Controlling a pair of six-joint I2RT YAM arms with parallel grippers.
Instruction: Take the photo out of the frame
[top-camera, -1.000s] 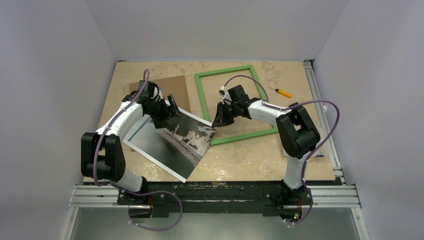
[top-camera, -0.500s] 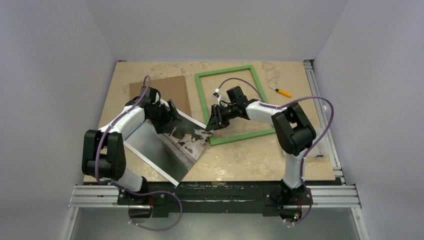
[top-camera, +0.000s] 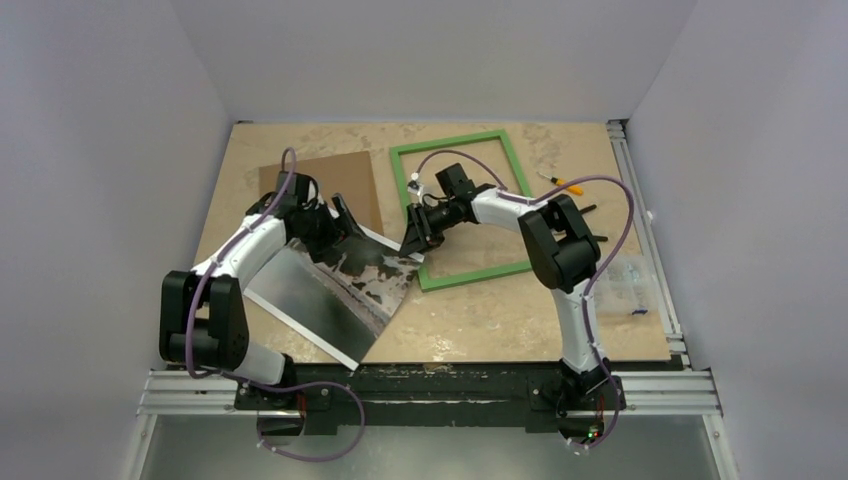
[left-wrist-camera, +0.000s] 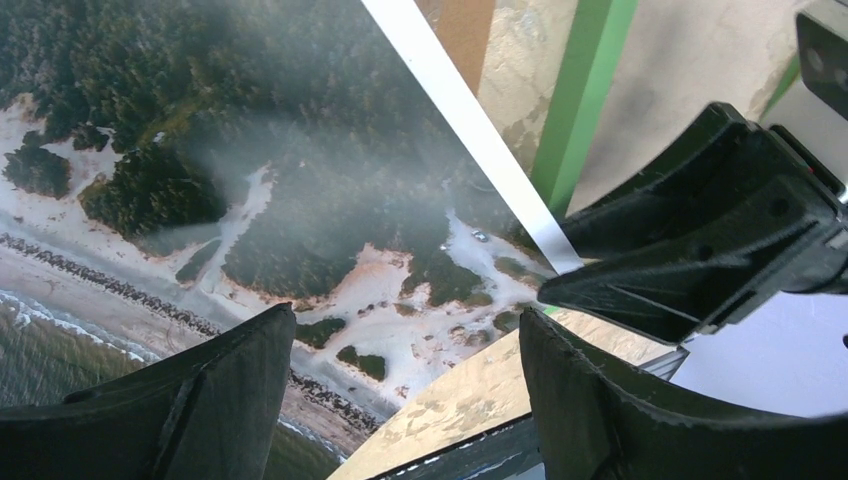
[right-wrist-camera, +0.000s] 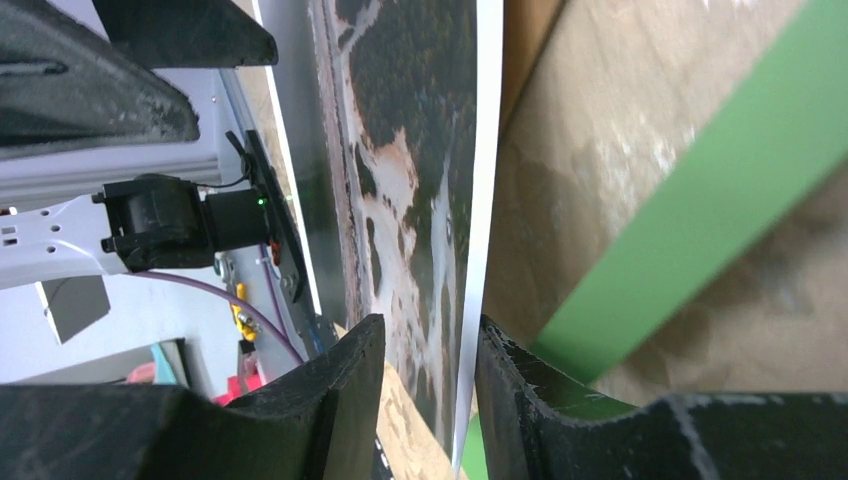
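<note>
While straddling photo (right-wrist-camera: 400, 120) margin, not pinching: right fingers (right-wrist-camera: 300, 420) part-spread. Left fingers (left-wrist-camera: 200, 400) spread wide, holding nothing, hovering over photo. Photo under left fingers, outside empty frame (right-wrist-camera: 740, 200); frame on table (right-wrist-camera: 620, 120) just beside right fingers. Likely last step: removal done, letting go. Next: lift away without snagging margin. Can't tell whether photo corner overlaps frame; blocked from above.

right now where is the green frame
In the top view, the frame lies flat at the far middle of the table, right of the brown board, its near-left corner beside the photo.
</note>
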